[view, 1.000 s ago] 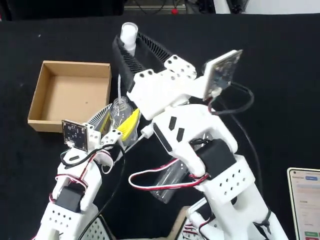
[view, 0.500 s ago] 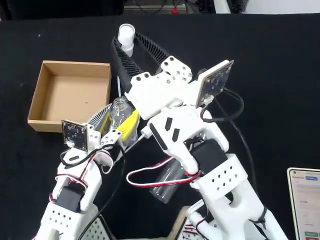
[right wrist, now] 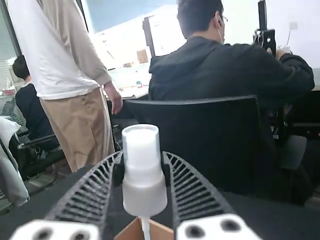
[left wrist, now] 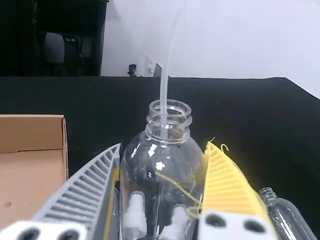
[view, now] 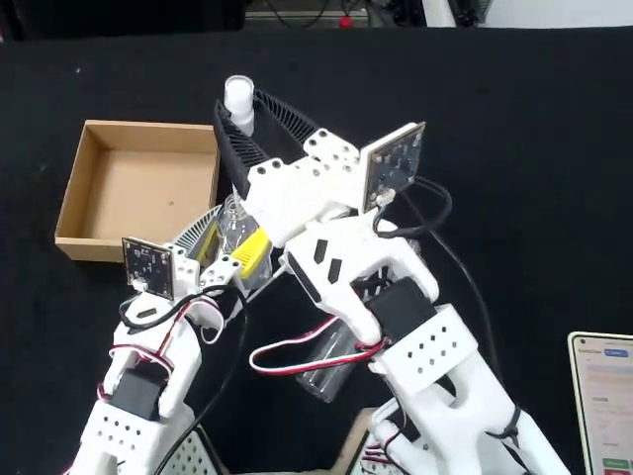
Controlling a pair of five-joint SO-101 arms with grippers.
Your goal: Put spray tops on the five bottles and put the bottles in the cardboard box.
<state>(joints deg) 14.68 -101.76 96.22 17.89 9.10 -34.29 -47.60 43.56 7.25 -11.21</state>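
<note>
Right end effector [right wrist: 142, 167] grips the spray top [view: 238, 97], which in the high view sits at 12 o'clock of the mouth-up bottle [left wrist: 165, 170] clamped in the left end effector [left wrist: 164, 149]. The top's long axis runs down its tube [left wrist: 163, 95], whose lower end is inside the bottle's neck. Seating it looks like a straight drop along that axis, with free room round the neck, the box [view: 138, 134] at 9 o'clock and a spare bottle [view: 331, 361] lying on the worktop [view: 554, 148] at 5 o'clock.
</note>
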